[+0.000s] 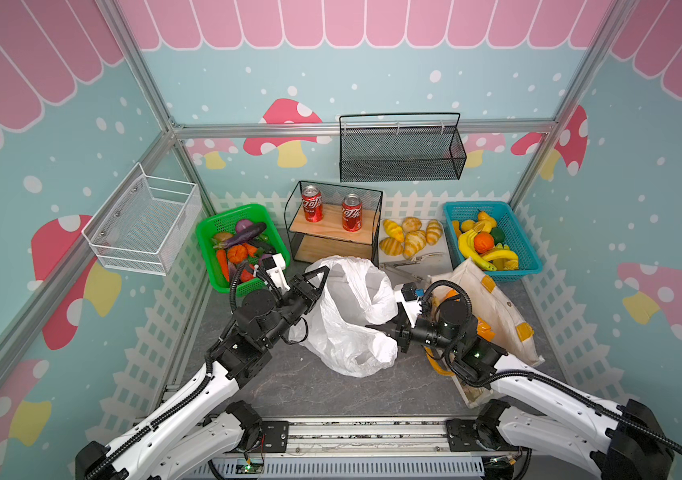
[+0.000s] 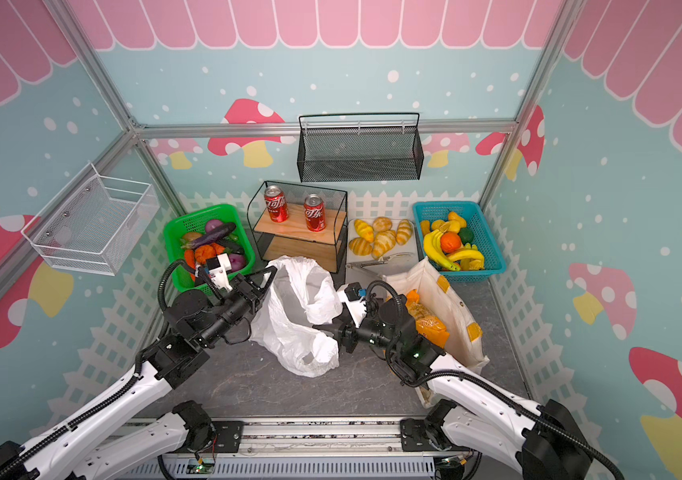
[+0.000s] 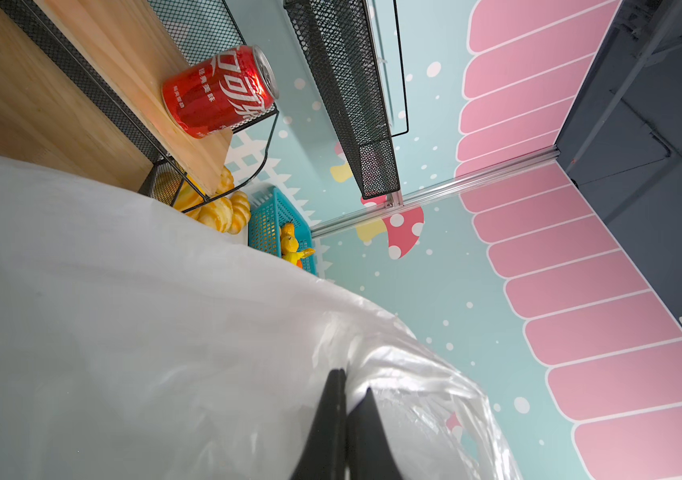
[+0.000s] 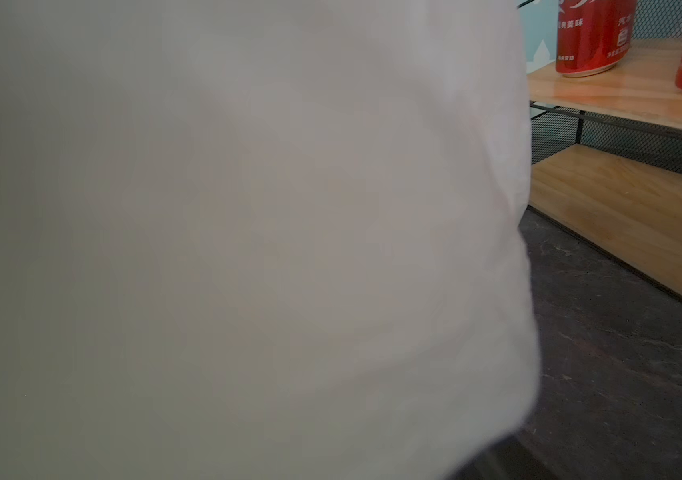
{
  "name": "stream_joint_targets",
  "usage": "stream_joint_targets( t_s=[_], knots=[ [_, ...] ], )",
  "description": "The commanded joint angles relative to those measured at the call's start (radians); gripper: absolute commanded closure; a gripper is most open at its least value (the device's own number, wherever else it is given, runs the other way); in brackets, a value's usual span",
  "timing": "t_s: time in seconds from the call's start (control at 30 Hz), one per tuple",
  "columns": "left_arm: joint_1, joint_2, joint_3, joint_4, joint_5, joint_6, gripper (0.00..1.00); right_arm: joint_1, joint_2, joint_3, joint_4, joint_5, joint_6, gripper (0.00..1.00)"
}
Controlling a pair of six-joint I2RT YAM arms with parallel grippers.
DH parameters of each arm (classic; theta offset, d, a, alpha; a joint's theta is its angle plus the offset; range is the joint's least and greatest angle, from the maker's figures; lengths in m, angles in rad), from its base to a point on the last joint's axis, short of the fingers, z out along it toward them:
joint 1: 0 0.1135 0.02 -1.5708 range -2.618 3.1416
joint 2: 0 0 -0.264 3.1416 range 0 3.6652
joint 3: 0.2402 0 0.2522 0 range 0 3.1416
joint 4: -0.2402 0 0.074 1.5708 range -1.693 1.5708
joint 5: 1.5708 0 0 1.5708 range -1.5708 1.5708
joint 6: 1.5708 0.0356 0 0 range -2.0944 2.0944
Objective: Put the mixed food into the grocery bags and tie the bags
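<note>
In the cream tote [image 2: 455, 307] lie what seem snack packets [image 2: 430, 324].

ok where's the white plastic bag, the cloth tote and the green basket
white plastic bag [image 1: 341, 332]: in a top view, on its crumpled near side
cloth tote [image 1: 497, 305]: in a top view, on its plain cream side panel
green basket [image 1: 222, 222]: in a top view, on its far mesh wall

The left gripper [image 3: 351, 384], jaws pressed together, pinches the edge of the white plastic bag [image 3: 123, 311], beyond which a red can [image 3: 218, 93] stands on a wooden shelf [image 3: 40, 95] near croissants [image 3: 222, 210] and a teal basket [image 3: 266, 226].
</note>
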Motion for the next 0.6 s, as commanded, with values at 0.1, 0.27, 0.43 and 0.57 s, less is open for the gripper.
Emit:
stream_joint_targets(
  t_s=[0.1,0.27,0.43,0.57],
  knots=[
    [0.047,-0.104,-0.060,-0.045,-0.015,0.030,1.00,-0.013,-0.146,0.046,-0.188,0.368,-0.106,0.98],
    [0.238,-0.172,-0.130,-0.136,0.242,0.050,0.95,-0.052,-0.196,0.248,-0.515,0.447,-0.252,1.00],
    [0.304,-0.159,-0.138,-0.286,0.405,0.224,0.88,-0.058,-0.132,0.463,-0.721,0.412,-0.329,1.00],
    [0.304,-0.120,-0.151,-0.338,0.438,0.374,0.79,-0.057,-0.017,0.572,-0.837,0.376,-0.362,1.00]
  ],
)
